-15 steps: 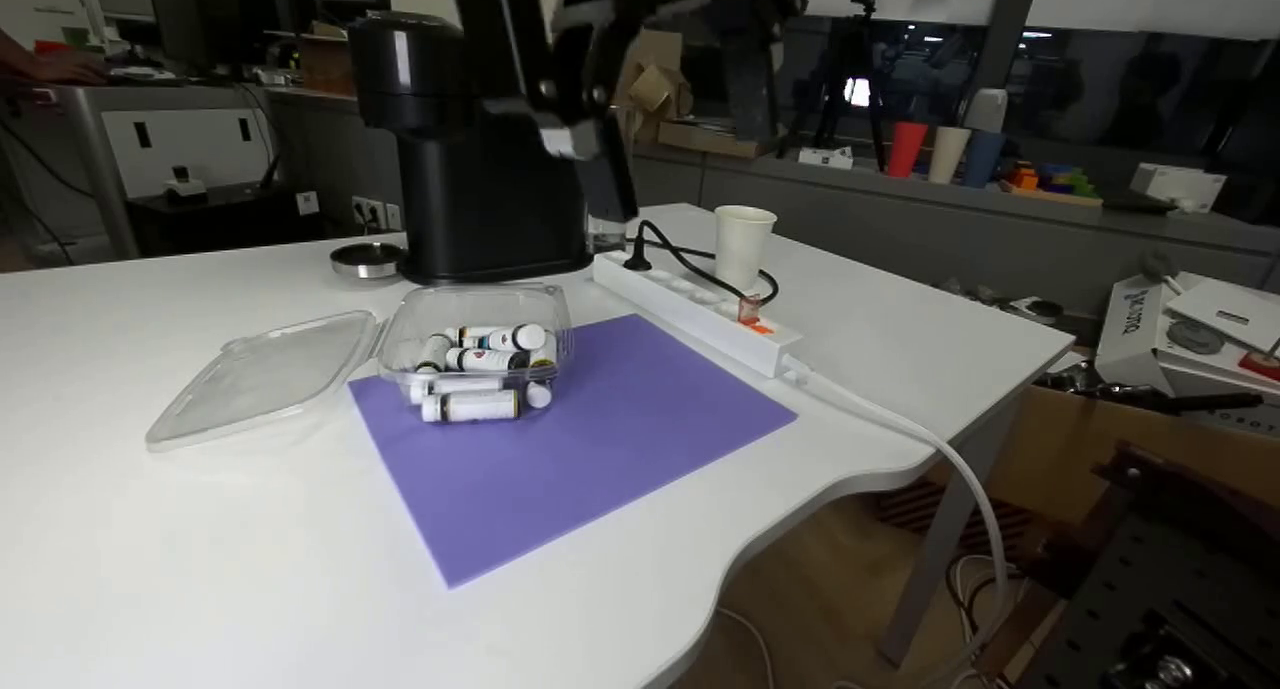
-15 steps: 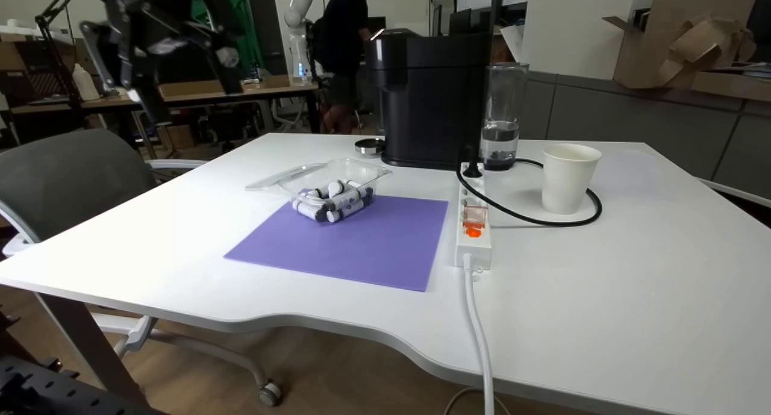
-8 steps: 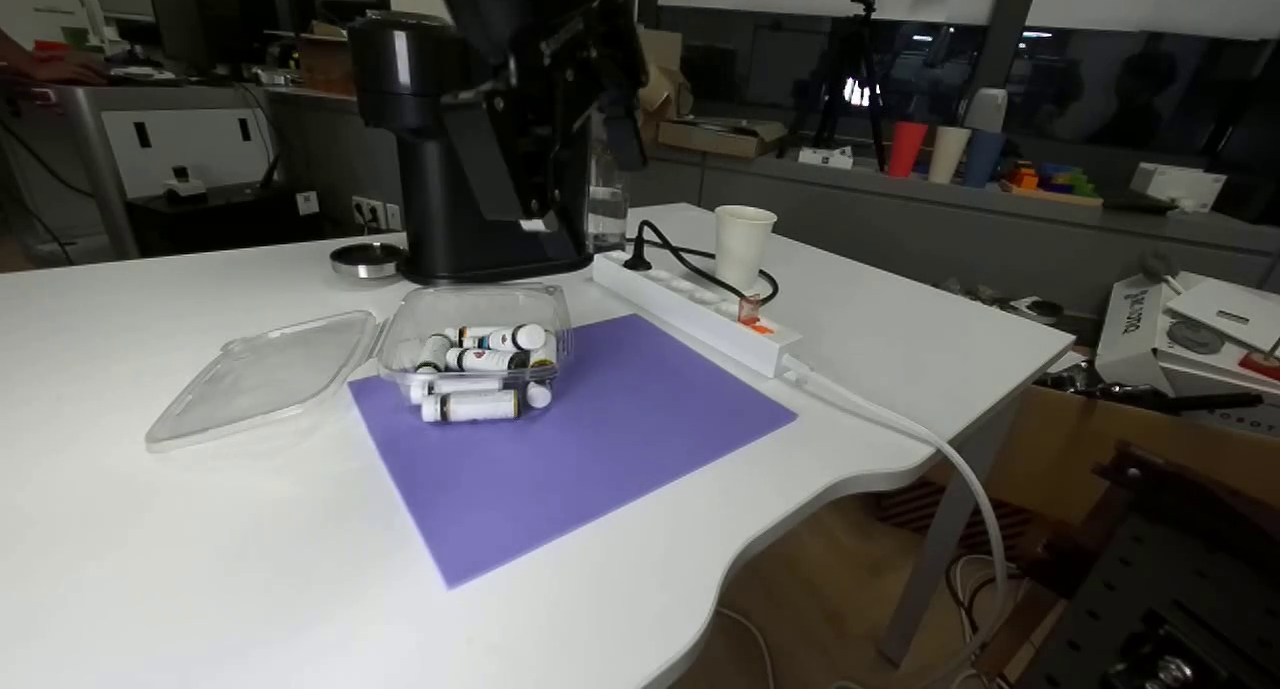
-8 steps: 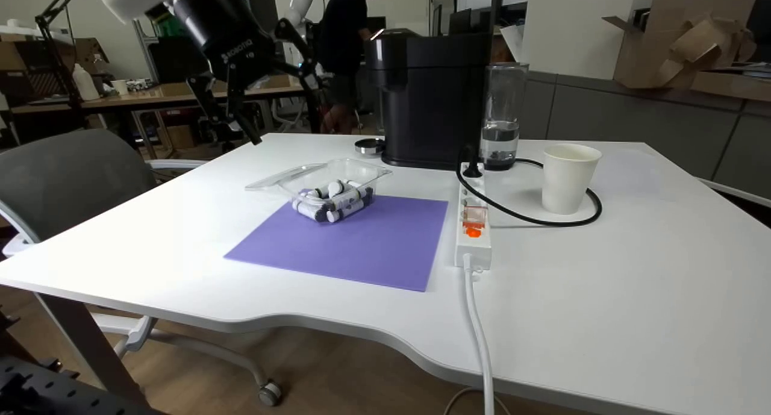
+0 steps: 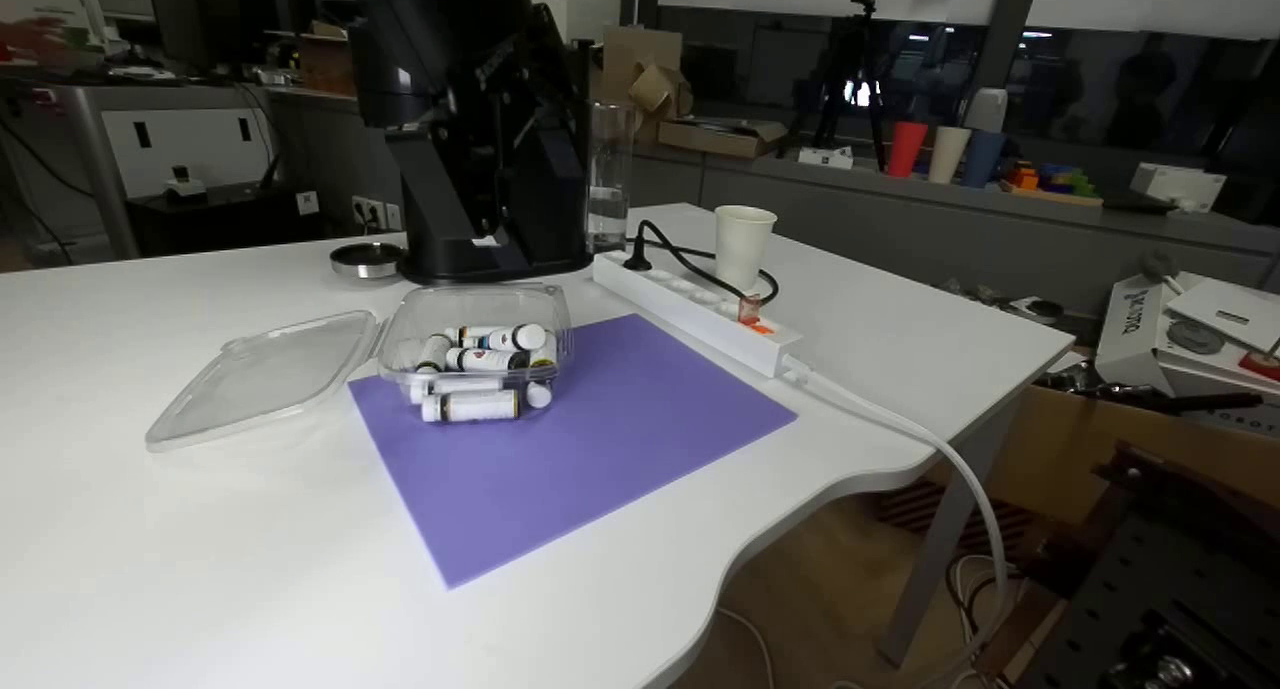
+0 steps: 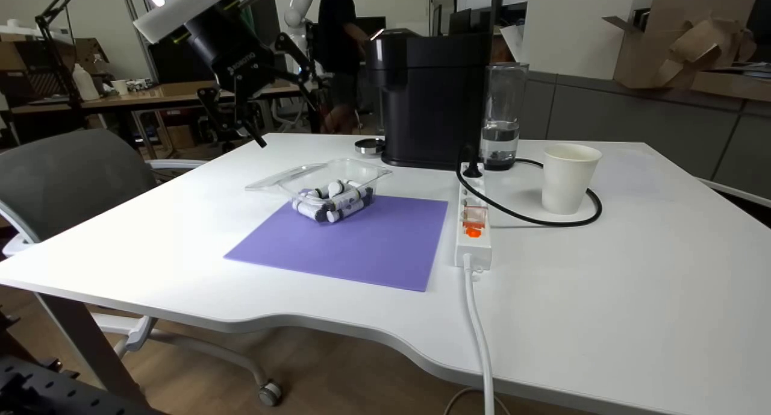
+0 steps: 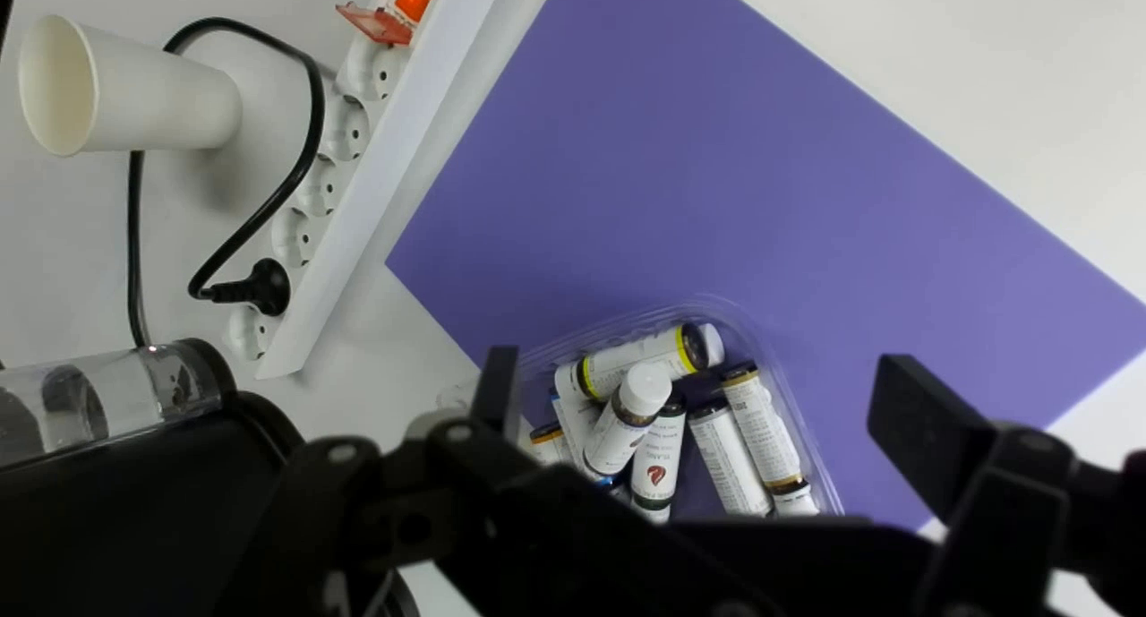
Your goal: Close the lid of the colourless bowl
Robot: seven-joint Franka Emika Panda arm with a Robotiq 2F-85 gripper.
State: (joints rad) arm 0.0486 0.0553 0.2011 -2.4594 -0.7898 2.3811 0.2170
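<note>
Plainly, our claw (image 7: 697, 391) hangs spread wide and pinching nothing, presumably so it can take a thin edge. Below it, the lid (image 5: 265, 377) lies folded back beside the colourless bowl (image 5: 478, 307), seemingly hinged there, so we judge that lifting its outer side should swing it over the bottles (image 7: 658, 460) inside.

A purple mat (image 6: 361, 252) lies near the scooped edge of the white table (image 6: 632, 306) — an open see-through lid (image 5: 265, 377) beside it. Toward the opposite edge stand a coffee machine (image 6: 432, 102) and round metal dish (image 6: 368, 147); a power strip (image 5: 690, 314) (its white cord (image 6: 476, 321) over the scooped edge) lies between mat and paper cup (image 6: 568, 180).
</note>
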